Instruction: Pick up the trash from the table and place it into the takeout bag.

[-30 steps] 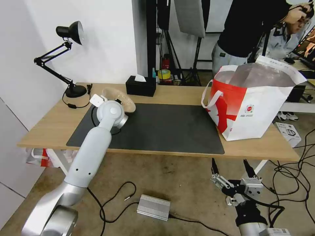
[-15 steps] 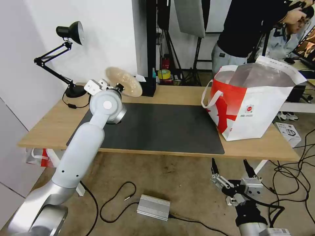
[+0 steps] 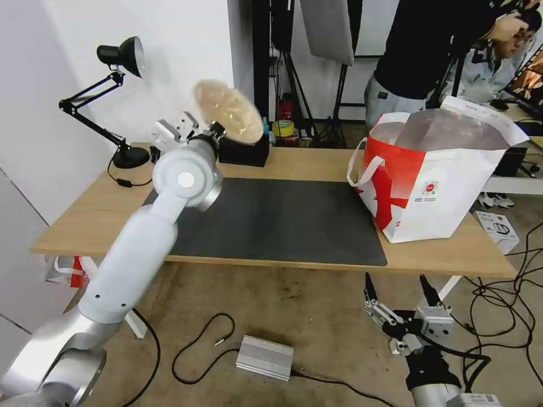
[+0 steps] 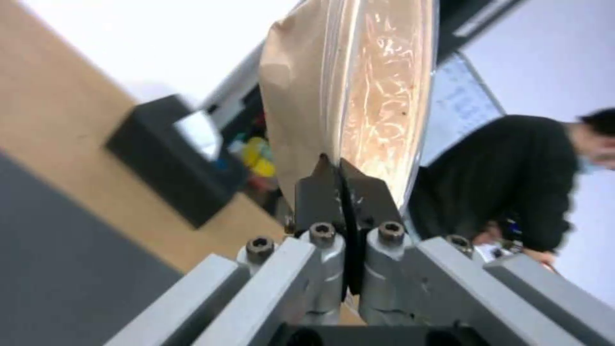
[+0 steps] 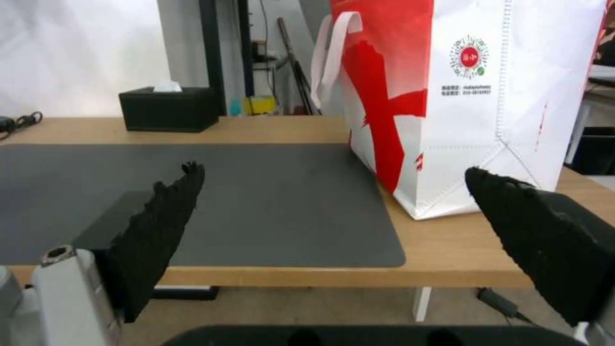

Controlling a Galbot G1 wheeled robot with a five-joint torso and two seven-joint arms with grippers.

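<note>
- My left claw [image 3: 214, 133] is up in the air above the far left part of the long light-wood table [image 3: 85, 220], raised over the far left corner of the large dark grey mat [image 3: 283, 220].
- That claw is clamped on the rim of the shallow beige pulp bowl [image 3: 228, 110]; in the left wrist view the two dark fingertips [image 4: 317, 190] press together on the bowl's [image 4: 346, 91] edge, with no gap between them.
- The bowl is lifted clear of the table and tipped up on edge, its hollow side turned toward the right, facing the takeout bag.
- From my head camera the bowl sits in front of the black rectangular tissue box [image 3: 243, 151], which stands on the bare wood just behind the mat's far edge.
- The large boxy red-and-white takeout bag [image 3: 435, 186] with silver foil lining stands upright at the mat's right edge, mouth open, white loop handle [image 3: 357, 164] hanging on the side toward the mat; it is well apart from the bowl.
- My right claw [image 3: 399, 294] is held a little above table height, just short of the table's near edge in front of the bag; its black fingers [image 5: 160, 226] are spread wide with nothing between them.
- A black articulated desk lamp [image 3: 113, 102] stands on the table's far left corner, beyond the mat.
</note>
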